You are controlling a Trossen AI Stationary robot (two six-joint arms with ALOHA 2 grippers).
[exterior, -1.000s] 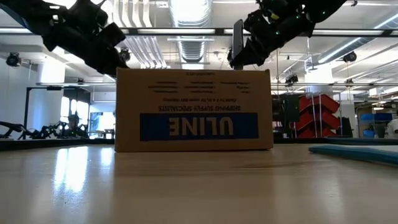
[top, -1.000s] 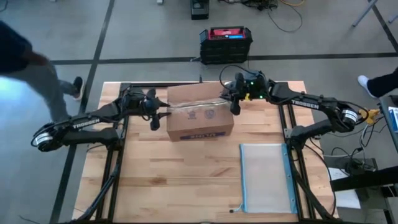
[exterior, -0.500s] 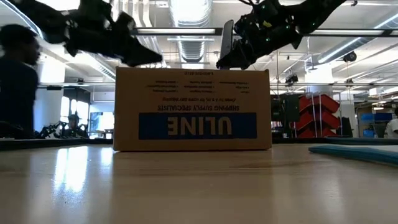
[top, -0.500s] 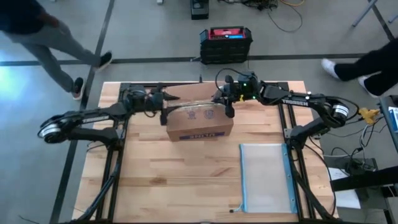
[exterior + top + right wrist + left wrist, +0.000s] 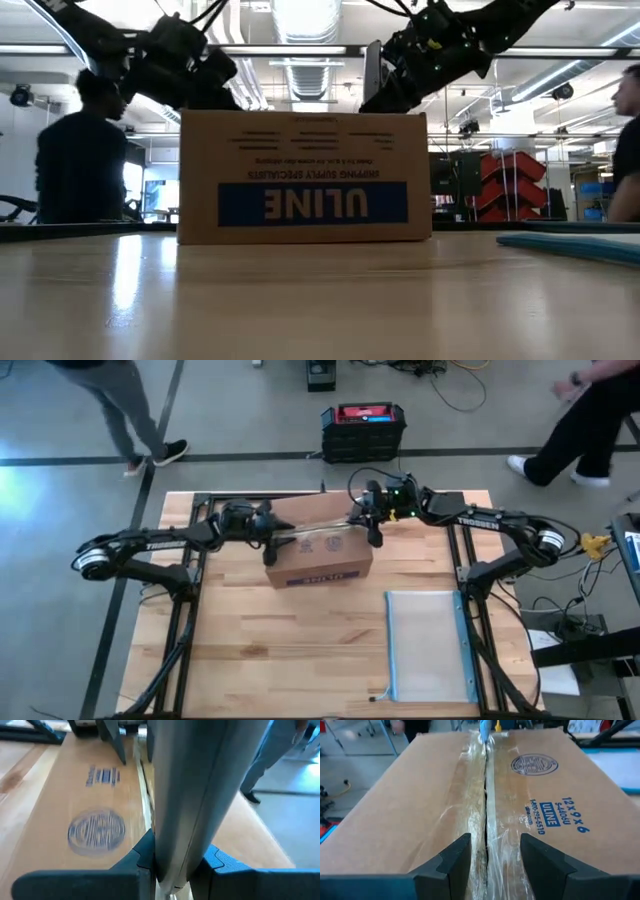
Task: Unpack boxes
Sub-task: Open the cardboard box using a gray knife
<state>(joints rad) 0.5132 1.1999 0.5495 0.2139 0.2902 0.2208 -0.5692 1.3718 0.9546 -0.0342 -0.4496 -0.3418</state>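
Comparing this moment with the views a second earlier, the left end effector (image 5: 268, 543) is found to have been swung from beside the box's left end to a place over that end of the cardboard box (image 5: 318, 554), and the right end effector (image 5: 372, 530) has been kept over the opposite end. In the left wrist view the left end effector's two dark fingers (image 5: 451, 864) are seen parted, straddling the taped centre seam (image 5: 485, 800) with nothing gripped between them. In the right wrist view the right end effector is closed on a long pale tool (image 5: 192, 795), probably a cutter, though its tip cannot be made out; in the left wrist view a small blue point is seen at the seam's far end, and it may be that tip. The box sits toward the rear middle of the bench (image 5: 280, 650), flaps closed and tape apparently slit along most of its length, with its label (image 5: 312, 204) shown upside down in the low view. The box has also been nudged slightly leftward in the low view. The zip pouch (image 5: 424, 645) lies well apart toward the front right. It is judged that the opening of the seam is already well along, though unpacking has hardly been begun.
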